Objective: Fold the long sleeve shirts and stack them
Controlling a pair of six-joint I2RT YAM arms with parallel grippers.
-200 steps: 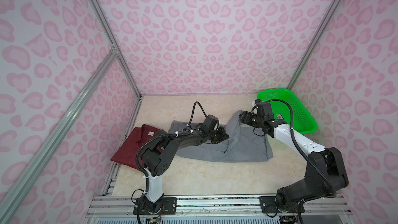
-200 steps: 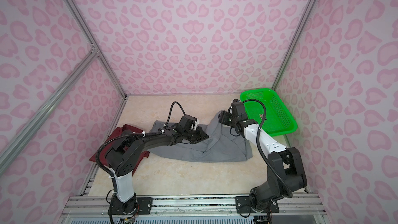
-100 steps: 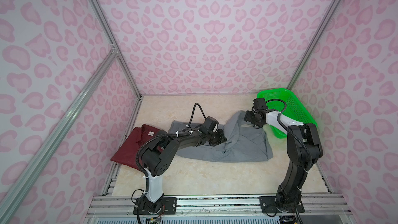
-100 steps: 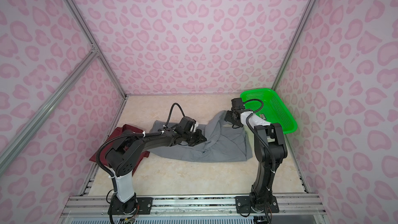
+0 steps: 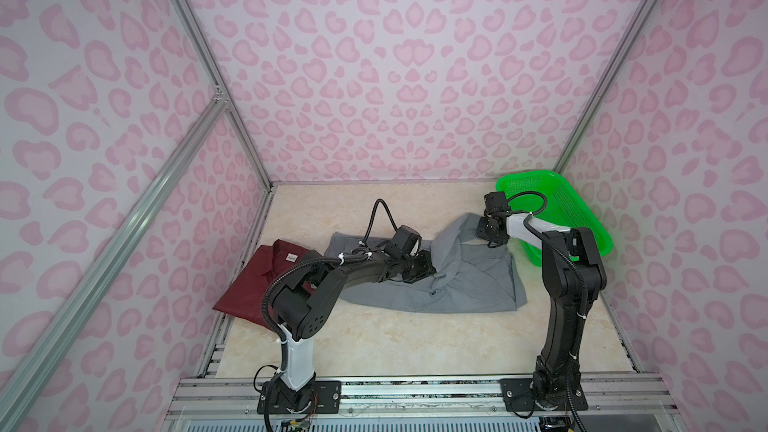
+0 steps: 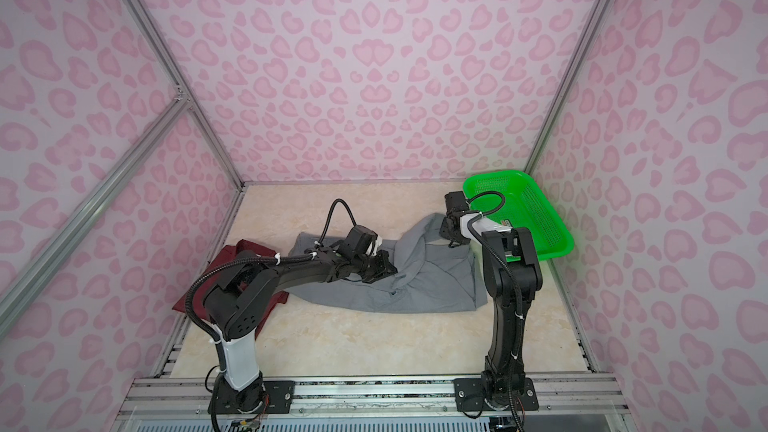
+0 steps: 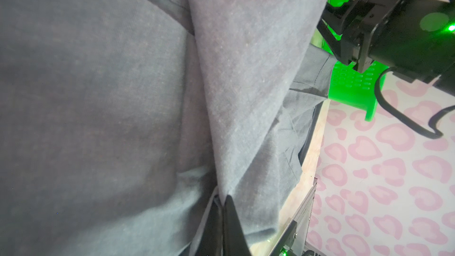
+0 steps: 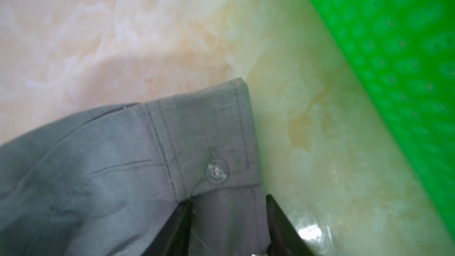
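Note:
The mid-grey long sleeve shirt (image 5: 457, 284) (image 6: 428, 284) lies rumpled across the middle of the table. One sleeve runs toward the back right. My left gripper (image 5: 432, 274) (image 6: 392, 272) (image 7: 222, 201) is shut on a raised fold at the shirt's middle. My right gripper (image 5: 484, 238) (image 6: 446, 238) (image 8: 227, 199) sits over the sleeve end. Its jaws stand apart on either side of the buttoned cuff (image 8: 202, 131). The maroon shirt (image 5: 257, 284) (image 6: 237, 252) lies folded at the left edge, partly hidden by my left arm.
A bright green perforated basket (image 5: 557, 201) (image 6: 528, 209) (image 8: 394, 45) stands at the back right, close beside the cuff and my right gripper. Pink-patterned walls close in three sides. A metal rail (image 5: 415, 392) runs along the front edge.
My right arm has swung upright, with its gripper still at the sleeve end, and its jaws have narrowed around the cuff. My left gripper has closed fully on the fold.

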